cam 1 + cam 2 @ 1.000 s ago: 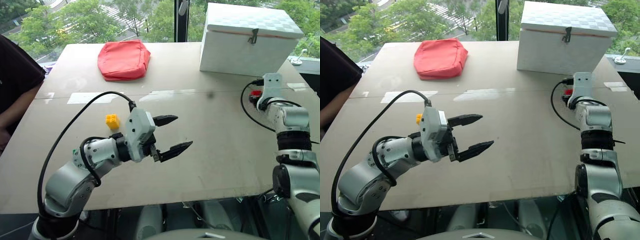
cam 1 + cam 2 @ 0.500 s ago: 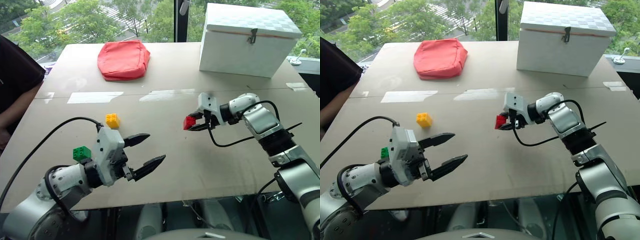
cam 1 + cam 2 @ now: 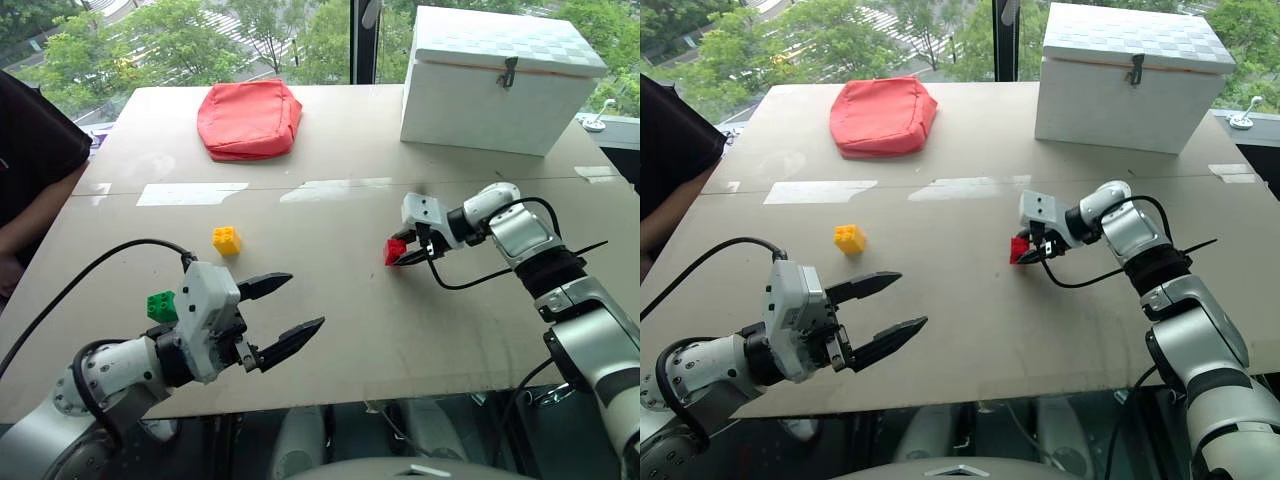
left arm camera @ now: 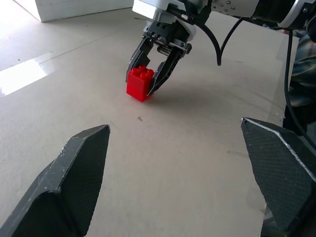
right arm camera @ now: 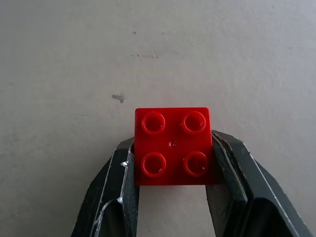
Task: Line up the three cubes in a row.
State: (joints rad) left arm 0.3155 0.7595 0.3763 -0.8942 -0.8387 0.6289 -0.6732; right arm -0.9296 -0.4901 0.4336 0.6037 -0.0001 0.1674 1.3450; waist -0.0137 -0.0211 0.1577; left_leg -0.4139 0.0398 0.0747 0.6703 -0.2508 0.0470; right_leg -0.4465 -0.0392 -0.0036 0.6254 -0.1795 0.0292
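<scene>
- Right gripper (image 3: 397,252): the jaws are pinched on the red cube (image 3: 394,251) from two opposite sides, studs facing the wrist camera. The cube is held at the desk (image 3: 430,330) surface, right of centre; whether its base rests fully on the desk cannot be told.
- Left gripper (image 3: 279,312): the jaws are spread wide with nothing between them, hovering over the near left part of the desk and pointed toward the right.
- Green cube (image 3: 161,305): seen on the desk at the near left, just beside the left gripper's body and partly hidden by it.
- Yellow cube (image 3: 226,240): seen on the desk beyond the green one, slightly to its right, well apart from the red cube.
- Red cloth bag (image 3: 248,119): lying at the far left of the desk.
- White box (image 3: 500,80): standing at the far right, lid closed.
- A person's dark sleeve (image 3: 35,150) is seen at the left edge.
</scene>
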